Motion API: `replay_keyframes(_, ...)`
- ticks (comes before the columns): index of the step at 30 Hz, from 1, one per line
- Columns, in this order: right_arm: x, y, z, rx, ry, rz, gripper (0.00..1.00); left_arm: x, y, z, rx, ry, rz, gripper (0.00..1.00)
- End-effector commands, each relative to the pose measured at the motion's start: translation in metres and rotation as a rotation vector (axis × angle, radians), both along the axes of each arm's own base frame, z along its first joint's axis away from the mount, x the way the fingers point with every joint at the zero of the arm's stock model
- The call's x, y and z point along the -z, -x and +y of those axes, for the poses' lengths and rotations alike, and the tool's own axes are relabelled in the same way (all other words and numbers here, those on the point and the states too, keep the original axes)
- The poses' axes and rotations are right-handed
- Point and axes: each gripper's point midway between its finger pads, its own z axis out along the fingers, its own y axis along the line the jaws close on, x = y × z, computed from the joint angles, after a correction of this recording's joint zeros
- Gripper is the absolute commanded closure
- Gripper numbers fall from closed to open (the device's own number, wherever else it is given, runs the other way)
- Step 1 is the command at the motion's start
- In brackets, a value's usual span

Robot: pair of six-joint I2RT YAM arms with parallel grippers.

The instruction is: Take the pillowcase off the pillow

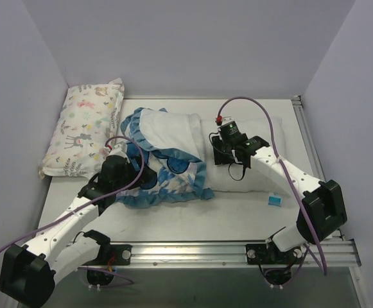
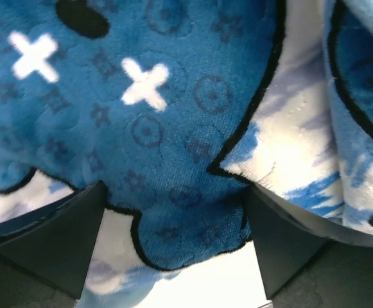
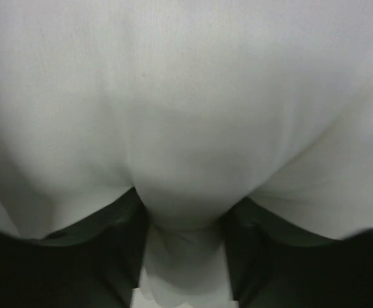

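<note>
Two arms, two pillows, one pillowcase and one small blue-and-white item [image 1: 275, 200] are counted on the surface [image 1: 237, 221].

In the top view the pillowcase [image 1: 173, 176] is seen bunched left of centre. Its white inner face is turned up and its blue ruffled trim runs around the edge. It is gathered over the left end of the pillow [image 1: 234, 185], whose plain white right part lies uncovered. The second, smaller pillow [image 1: 86, 128], printed with pastel animals, is set at the far left against the wall, just beside the pillowcase. The small item is found near the pillow's near right corner.

The left gripper [image 1: 135, 168] is placed on the pillowcase's left side, and the right gripper [image 1: 228, 157] on the bare pillow, just right of the ruffled edge. How the jaws stand cannot be told from above.

That is given by the wrist views. In the left wrist view the left gripper [image 2: 173, 256] is shown with its fingers [image 2: 58, 237] spread wide apart. The dark blue plush of the pillowcase [image 2: 141, 128], marked with white crosses and outlined in black, lies across the gap without being pinched. In the right wrist view the right gripper [image 3: 183, 256] is shown closing on a fold of the pillow [image 3: 186, 128]. The white fabric is squeezed narrow between the fingers [image 3: 109, 250] and bulges above them.

The ruffle, the second pillow and the small item are seen only from above.
</note>
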Motion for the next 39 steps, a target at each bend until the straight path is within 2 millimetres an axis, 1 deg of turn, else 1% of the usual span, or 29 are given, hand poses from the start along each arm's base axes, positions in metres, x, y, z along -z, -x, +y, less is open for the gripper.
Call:
replay_keyframes(1, 0.022, 0.002, 0.006, 0.009, -0.022, 0.086, 0.65, -0.017, -0.016, -0.021, 0.046, 0.089, -0.087, 0.09)
replay_keyframes(2, 0.020, 0.000, 0.005, 0.019, -0.021, 0.077, 0.73, -0.020, -0.020, -0.025, 0.055, 0.108, -0.111, 0.14)
replay_keyframes(3, 0.020, -0.002, 0.003, 0.027, -0.021, 0.077, 0.84, -0.018, -0.021, -0.027, 0.060, 0.113, -0.109, 0.21)
replay_keyframes(4, 0.019, -0.003, 0.001, 0.033, -0.021, 0.080, 0.89, -0.016, -0.023, -0.028, 0.053, 0.114, -0.098, 0.44)
replay_keyframes(5, 0.017, -0.005, -0.002, 0.048, -0.017, 0.075, 0.94, -0.015, -0.022, -0.026, 0.047, 0.103, -0.087, 0.61)
replay_keyframes(6, 0.017, -0.010, -0.011, 0.084, -0.007, 0.070, 1.00, -0.016, -0.025, -0.022, 0.023, 0.087, -0.088, 0.72)
replay_keyframes(7, 0.016, -0.010, -0.017, 0.103, -0.007, 0.075, 1.00, -0.023, -0.027, -0.021, 0.020, 0.087, -0.097, 0.82)
replay_keyframes(8, 0.016, -0.011, -0.023, 0.121, -0.010, 0.077, 1.00, -0.021, -0.026, -0.013, -0.011, 0.054, -0.079, 0.94)
replay_keyframes(9, 0.012, -0.015, -0.034, 0.163, -0.017, 0.068, 1.00, -0.026, -0.028, -0.004, -0.043, 0.029, -0.094, 0.97)
replay_keyframes(10, 0.011, -0.016, -0.042, 0.187, -0.017, 0.067, 1.00, -0.024, -0.025, 0.005, -0.071, -0.001, -0.070, 1.00)
replay_keyframes(11, 0.011, -0.017, -0.048, 0.207, -0.018, 0.065, 1.00, -0.033, -0.028, 0.010, -0.097, -0.012, -0.083, 1.00)
replay_keyframes(12, 0.008, -0.018, -0.054, 0.228, -0.027, 0.057, 1.00, -0.037, -0.028, 0.017, -0.122, -0.025, -0.090, 1.00)
replay_keyframes(13, 0.006, -0.020, -0.064, 0.260, -0.034, 0.058, 1.00, -0.042, -0.028, 0.029, -0.158, -0.037, -0.099, 1.00)
replay_keyframes(15, 0.004, -0.021, -0.074, 0.295, -0.031, 0.046, 1.00, -0.054, -0.031, 0.043, -0.212, -0.046, -0.119, 1.00)
replay_keyframes(16, 0.004, -0.023, -0.082, 0.322, -0.036, 0.046, 1.00, -0.056, -0.030, 0.059, -0.256, -0.060, -0.115, 1.00)
replay_keyframes(18, 0.005, -0.022, -0.089, 0.343, -0.049, 0.056, 1.00, -0.065, -0.030, 0.071, -0.288, -0.054, -0.132, 1.00)
replay_keyframes(19, 0.006, -0.023, -0.096, 0.371, -0.053, 0.058, 1.00, -0.064, -0.030, 0.086, -0.332, -0.062, -0.121, 1.00)
replay_keyframes(22, 0.012, -0.024, -0.105, 0.404, -0.074, 0.075, 1.00, -0.070, -0.029, 0.099, -0.360, -0.058, -0.132, 1.00)
replay_keyframes(25, 0.018, -0.025, -0.117, 0.448, -0.085, 0.091, 1.00, -0.076, -0.030, 0.119, -0.429, -0.085, -0.128, 1.00)
replay_keyframes(27, 0.019, -0.025, -0.121, 0.463, -0.115, 0.098, 1.00, -0.080, -0.031, 0.134, -0.487, -0.090, -0.132, 1.00)
replay_keyframes(29, 0.017, -0.024, -0.126, 0.484, -0.116, 0.090, 1.00, -0.088, -0.034, 0.140, -0.510, -0.078, -0.152, 1.00)
replay_keyframes(31, 0.012, -0.025, -0.135, 0.517, -0.136, 0.076, 1.00, -0.095, -0.037, 0.155, -0.567, -0.093, -0.162, 1.00)
replay_keyframes(32, 0.006, -0.025, -0.139, 0.535, -0.150, 0.063, 1.00, -0.096, -0.038, 0.157, -0.577, -0.093, -0.163, 1.00)
replay_keyframes(33, 0.003, -0.025, -0.147, 0.563, -0.182, 0.060, 1.00, -0.095, -0.040, 0.165, -0.602, -0.086, -0.153, 1.00)
replay_keyframes(34, -0.001, -0.026, -0.148, 0.571, -0.201, 0.052, 1.00, -0.098, -0.043, 0.172, -0.622, -0.078, -0.158, 1.00)
replay_keyframes(35, -0.008, -0.027, -0.149, 0.569, -0.214, 0.035, 1.00, -0.099, -0.045, 0.173, -0.622, -0.069, -0.158, 1.00)
replay_keyframes(36, -0.017, -0.026, -0.148, 0.564, -0.224, 0.019, 1.00, -0.097, -0.049, 0.169, -0.600, -0.055, -0.149, 1.00)
replay_keyframes(37, -0.024, -0.025, -0.147, 0.558, -0.229, 0.006, 1.00, -0.100, -0.054, 0.166, -0.584, -0.043, -0.169, 1.00)
replay_keyframes(39, -0.042, -0.023, -0.146, 0.547, -0.243, -0.034, 1.00, -0.101, -0.060, 0.157, -0.527, -0.022, -0.170, 1.00)
